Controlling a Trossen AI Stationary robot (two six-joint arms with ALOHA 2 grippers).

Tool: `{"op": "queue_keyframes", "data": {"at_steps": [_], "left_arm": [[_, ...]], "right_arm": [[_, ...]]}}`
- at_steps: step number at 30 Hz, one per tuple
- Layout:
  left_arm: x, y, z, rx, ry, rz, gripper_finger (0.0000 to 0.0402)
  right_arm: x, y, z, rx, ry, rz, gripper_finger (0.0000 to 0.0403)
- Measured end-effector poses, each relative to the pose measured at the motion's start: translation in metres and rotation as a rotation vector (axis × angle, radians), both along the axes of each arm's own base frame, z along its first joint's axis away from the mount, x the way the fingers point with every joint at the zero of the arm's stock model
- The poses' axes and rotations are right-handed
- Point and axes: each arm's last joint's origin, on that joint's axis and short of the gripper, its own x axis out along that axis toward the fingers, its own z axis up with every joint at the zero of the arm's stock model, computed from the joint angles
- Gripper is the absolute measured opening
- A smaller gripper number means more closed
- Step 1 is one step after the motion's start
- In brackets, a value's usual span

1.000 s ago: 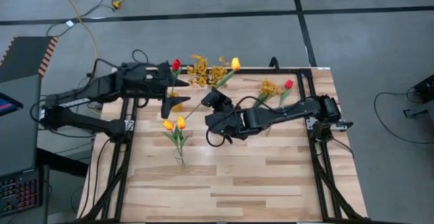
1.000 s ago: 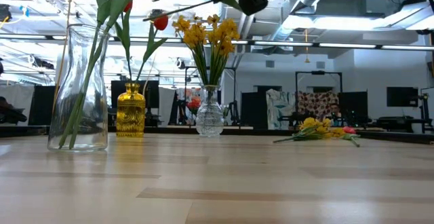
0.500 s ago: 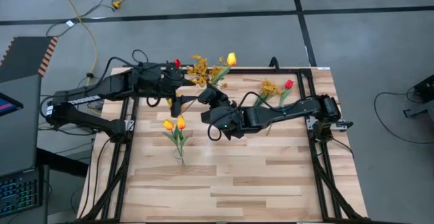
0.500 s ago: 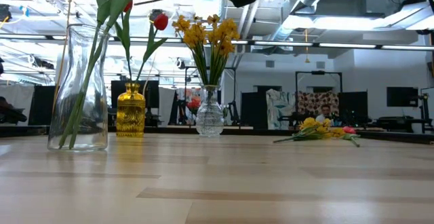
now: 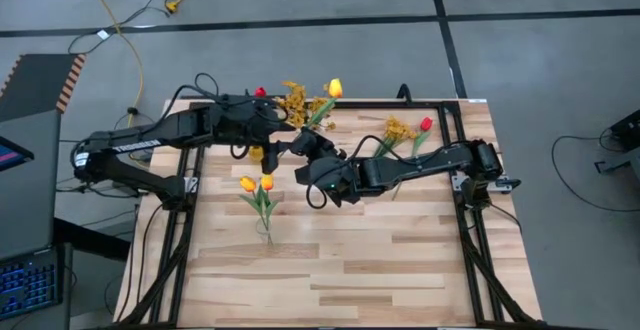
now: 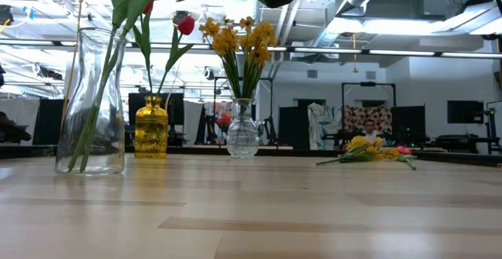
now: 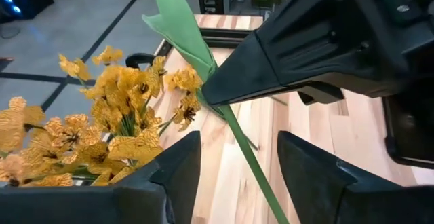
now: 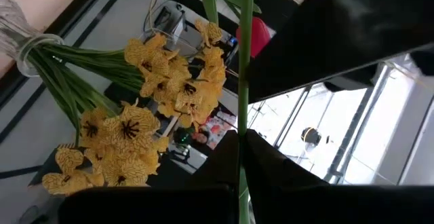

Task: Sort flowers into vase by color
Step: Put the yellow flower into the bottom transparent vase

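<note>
1. Step in hand: a handover. A yellow tulip (image 5: 334,88) is held aloft over the far side of the desk (image 5: 400,260), its stem (image 7: 247,157) clamped in the shut right tool (image 5: 303,142).
2. The left tool (image 5: 285,122) is placed around that stem, one finger (image 7: 169,166) on each side, not yet closed; in the left wrist view the stem runs up between them to the right tool.
3. Left arm pose: stretched from the desk's left edge toward the far middle. Right arm pose: reaching across from the right edge, wrist turned so that the bloom points toward the far edge.
4. Just beside the tools stands the small clear vase (image 6: 242,133) of mustard sprays (image 6: 239,39). The amber vase (image 6: 152,127) holds a red tulip (image 6: 185,25); the tall clear vase (image 6: 90,106) holds yellow tulips (image 5: 257,182).
5. More flowers (image 5: 404,130) lie at the far right of the desk.
6. Next move, as judged: the left tool is to be closed on the stem before the right one lets go.
</note>
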Motion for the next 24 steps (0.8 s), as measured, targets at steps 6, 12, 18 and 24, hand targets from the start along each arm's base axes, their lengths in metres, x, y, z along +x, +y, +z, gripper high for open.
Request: {"op": "queue_keyframes", "data": {"at_steps": [6, 12, 18, 24], "left_arm": [[0.0012, 0.0003, 0.0006, 0.001, -0.014, 0.002, 0.0159], [-0.0003, 0.0055, -0.0018, -0.037, 0.001, 0.040, 0.0124], [0.0014, 0.0084, -0.0038, -0.070, 0.002, 0.018, 0.0091], [0.0030, 0.0079, -0.0050, -0.085, 0.005, -0.008, 0.0063]], "right_arm": [[0.0001, 0.0001, -0.0001, 0.001, 0.001, 0.004, 0.0040], [0.0001, 0.0001, -0.0001, 0.001, 0.000, 0.004, 0.0040], [0.0000, 0.0001, 0.0000, 0.001, 0.000, 0.003, 0.0040], [0.0000, 0.0002, 0.0002, 0.002, -0.002, 0.004, 0.0040]]}}
